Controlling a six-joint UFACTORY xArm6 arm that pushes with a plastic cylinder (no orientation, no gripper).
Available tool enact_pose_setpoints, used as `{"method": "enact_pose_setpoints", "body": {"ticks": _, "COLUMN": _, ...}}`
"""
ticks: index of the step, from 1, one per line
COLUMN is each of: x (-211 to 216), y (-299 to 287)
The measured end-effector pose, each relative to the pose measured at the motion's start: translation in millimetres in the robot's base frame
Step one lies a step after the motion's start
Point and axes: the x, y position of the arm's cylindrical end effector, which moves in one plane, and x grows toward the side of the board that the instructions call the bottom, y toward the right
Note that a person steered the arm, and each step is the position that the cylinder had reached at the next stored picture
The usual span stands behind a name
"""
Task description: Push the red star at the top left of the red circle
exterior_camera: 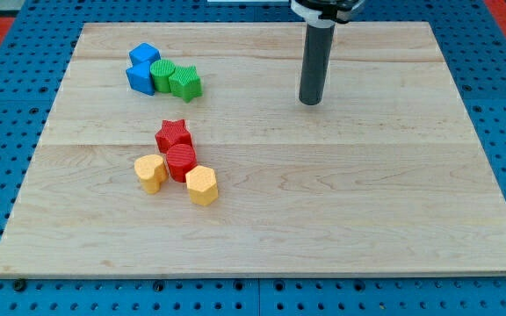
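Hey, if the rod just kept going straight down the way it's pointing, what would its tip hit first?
My tip points straight down at bare wooden board, which it seems to touch already or nearly. No block lies under it; the red star sits well off toward the view's lower left.

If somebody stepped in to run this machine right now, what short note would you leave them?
My tip rests on the board, far off to the view's right and above the red blocks, touching nothing.
The red star sits directly above the red circle, touching it, only slightly to its left.
Done: the star is already close to its place.
Left: probably a small nudge toward the view's left, so it sits clearly at the circle's top left.
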Motion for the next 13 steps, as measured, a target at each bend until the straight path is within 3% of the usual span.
{"method": "enact_pose_setpoints", "body": {"ticks": 4, "x": -14, "y": -22}}
{"method": "enact_pose_setpoints", "body": {"ticks": 6, "x": -103, "y": -38}}
{"method": "enact_pose_setpoints", "body": {"ticks": 7, "x": -92, "y": -95}}
{"method": "enact_pose_setpoints", "body": {"ticks": 8, "x": -58, "y": -107}}
{"method": "enact_pose_setpoints", "body": {"ticks": 9, "x": -56, "y": -107}}
{"method": "enact_pose_setpoints", "body": {"ticks": 10, "x": -73, "y": -106}}
{"method": "enact_pose_setpoints", "body": {"ticks": 11, "x": -116, "y": -115}}
{"method": "enact_pose_setpoints", "body": {"ticks": 13, "x": -121, "y": -129}}
